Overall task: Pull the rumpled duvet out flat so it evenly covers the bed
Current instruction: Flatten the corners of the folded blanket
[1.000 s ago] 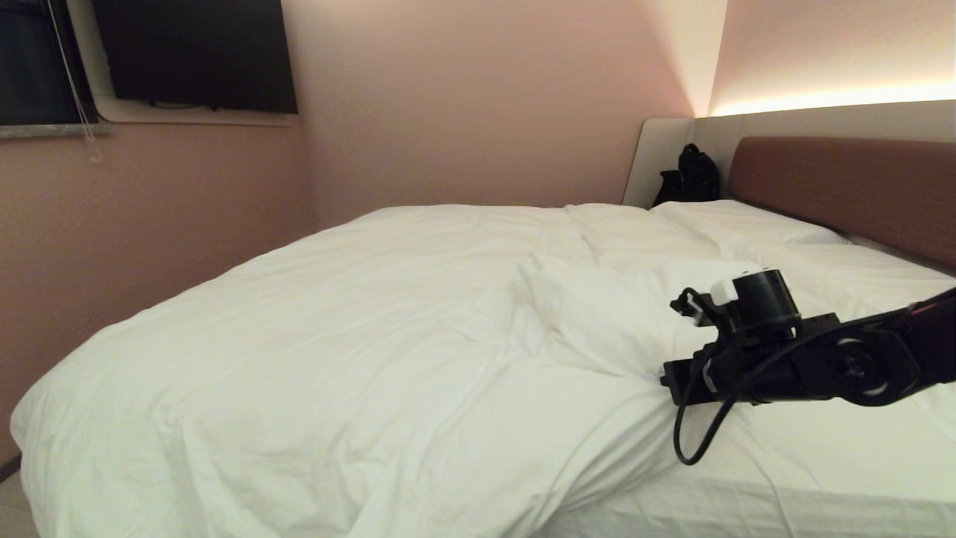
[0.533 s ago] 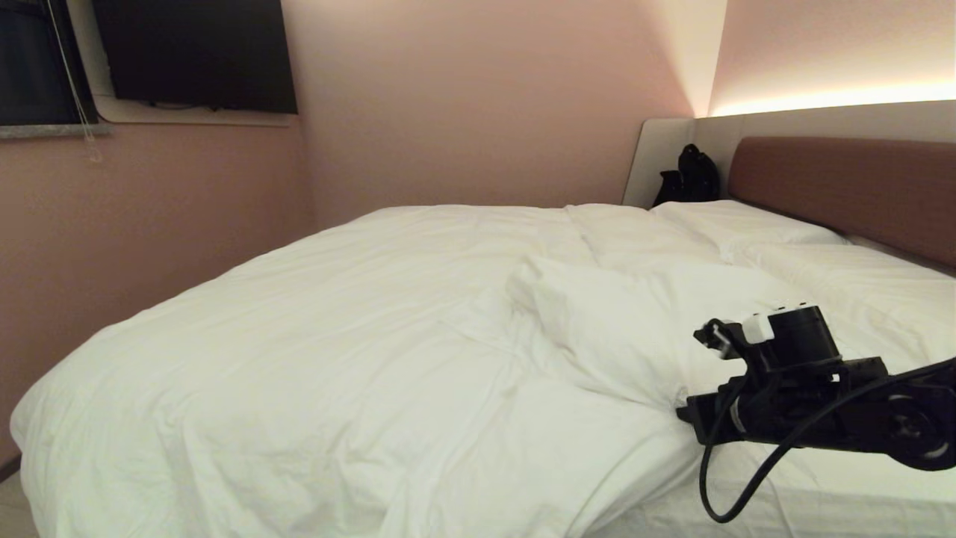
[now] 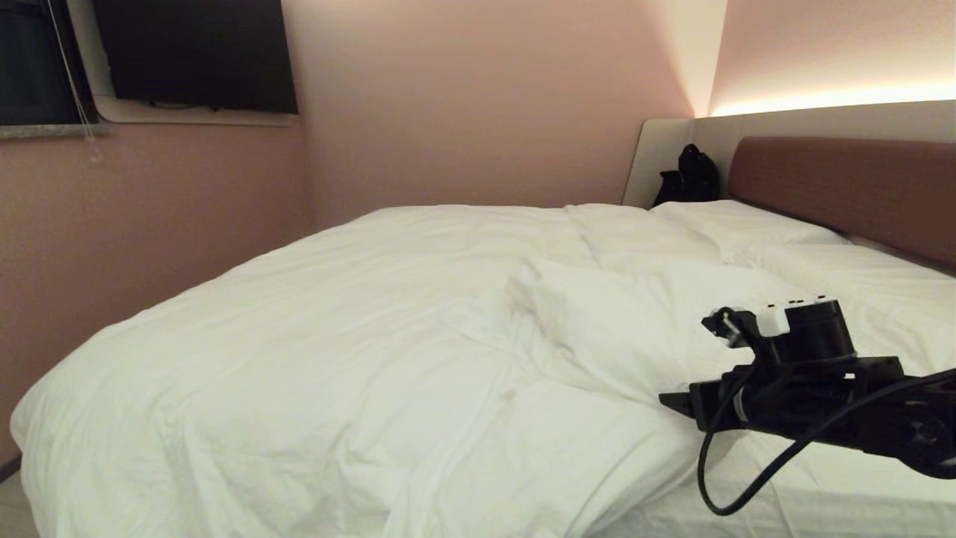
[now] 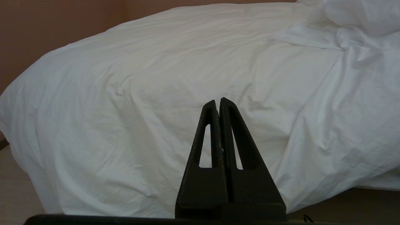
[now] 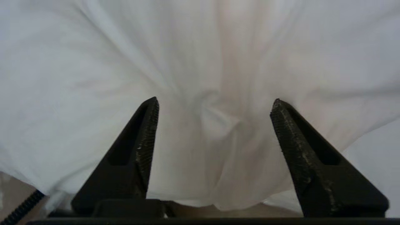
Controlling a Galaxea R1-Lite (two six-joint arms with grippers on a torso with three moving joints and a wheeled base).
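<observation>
Most of the bed [image 3: 821, 493] is already under the duvet [image 3: 336, 336], which spreads white and fairly smooth from the far wall side down over the near foot corner, where it hangs toward the floor. What is left, judging from the head view, sits on the robot's right: a puffy bunched fold rises in the middle of the bed near the pillows [image 3: 732, 220], and along the near right edge the duvet stops short in a diagonal hem, leaving a strip of flat sheet [image 3: 836, 478] bare beside the reddish-brown headboard [image 3: 844, 187]. The right tool [image 3: 676, 402] hovers low at that hem, level with the mattress, and its wrist view shows the fingers [image 5: 147, 125] spread wide with gathered cloth lying between and just beyond them, not pinched; whether the cloth touches the pads cannot be told. The left tool [image 4: 218, 104] is out of the head view and parked low in front of the draped foot corner, its two fingers pressed together on nothing. As a judgement, the job is well past half done: the raised fold needs drawing toward the headboard side and the right edge brought out over the bare sheet before the cover lies even
</observation>
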